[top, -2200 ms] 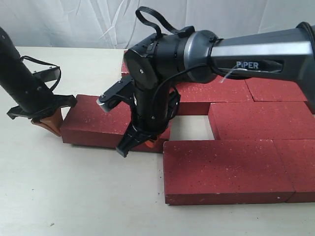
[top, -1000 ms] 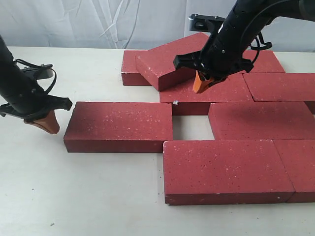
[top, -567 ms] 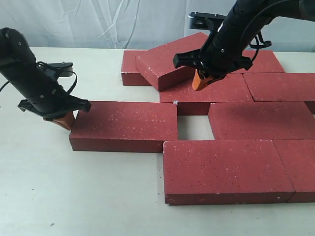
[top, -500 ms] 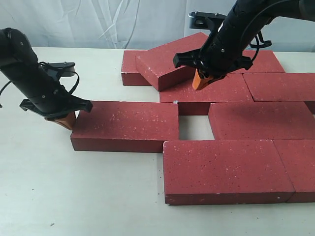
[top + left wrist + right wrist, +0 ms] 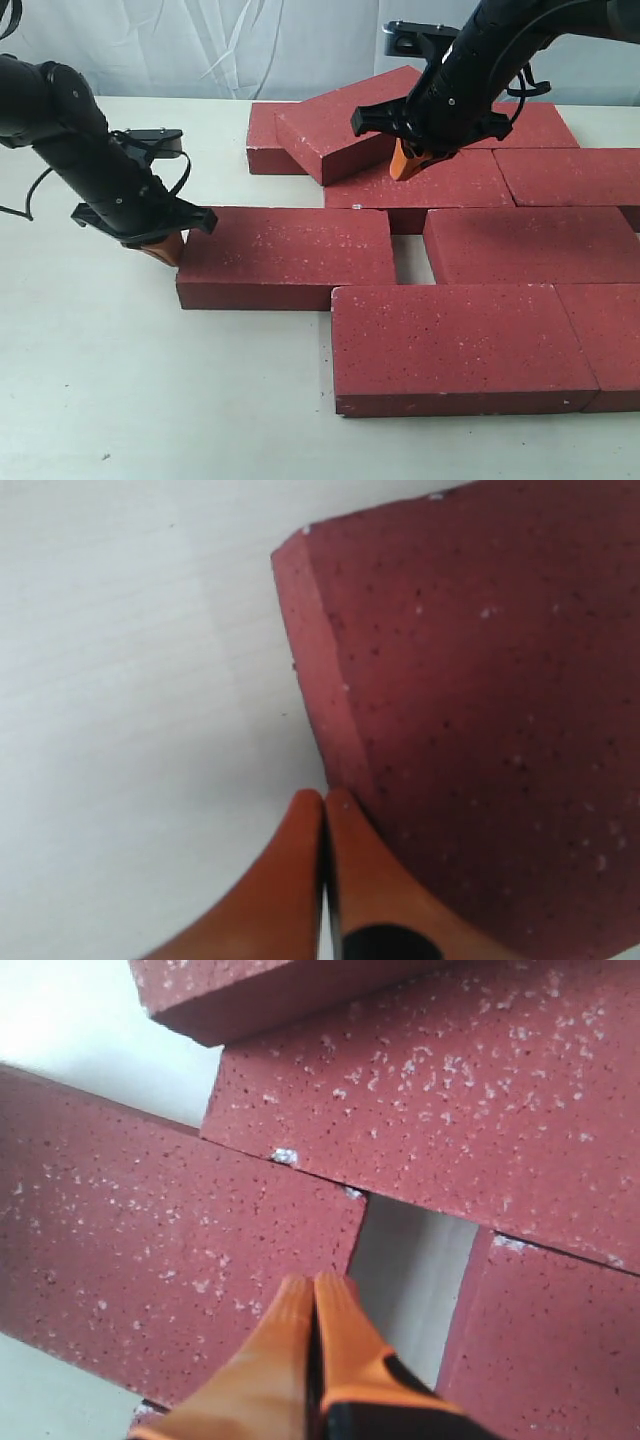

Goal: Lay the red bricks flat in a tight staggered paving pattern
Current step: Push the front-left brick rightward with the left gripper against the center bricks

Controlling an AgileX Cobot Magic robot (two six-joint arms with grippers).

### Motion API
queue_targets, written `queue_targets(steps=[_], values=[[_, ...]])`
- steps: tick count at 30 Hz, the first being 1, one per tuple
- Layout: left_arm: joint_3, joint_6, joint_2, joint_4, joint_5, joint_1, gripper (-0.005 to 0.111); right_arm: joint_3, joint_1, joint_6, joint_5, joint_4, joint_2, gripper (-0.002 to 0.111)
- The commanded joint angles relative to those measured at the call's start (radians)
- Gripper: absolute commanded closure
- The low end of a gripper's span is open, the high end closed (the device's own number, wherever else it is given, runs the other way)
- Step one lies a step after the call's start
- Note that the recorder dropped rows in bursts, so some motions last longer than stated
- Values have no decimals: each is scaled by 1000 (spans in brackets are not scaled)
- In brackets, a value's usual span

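Observation:
Several red bricks lie flat in rows on the white table. One red brick lies left of the middle row, and a narrow gap parts it from the brick to its right. My left gripper is shut, its orange tips touching that brick's left end; the left gripper's tips hold nothing. A tilted brick rests on the back row. My right gripper is shut and empty, above the back-row brick beside the tilted one. The right gripper hangs over the gap.
A front brick borders the pushed brick's lower right corner. More bricks fill the right side. A back-left brick lies partly under the tilted one. A white curtain hangs behind the table.
My left gripper has slid the left brick to the right, narrowing the gap. The right arm rose from that brick to the back row earlier and has since held still.

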Motion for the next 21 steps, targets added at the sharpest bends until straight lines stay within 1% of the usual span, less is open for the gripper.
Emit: queue_targets(steps=[1, 13, 21], values=[[0, -4, -6, -64, -32, -32, 107, -3, -4, -7, -11, -8, 0, 109], [0, -4, -6, -128, -56, -92, 107, -3, -4, -7, -17, -3, 0, 109], [0, -4, -6, -146, -62, -110, 107, -3, -4, -7, -17, 0, 0, 109]])
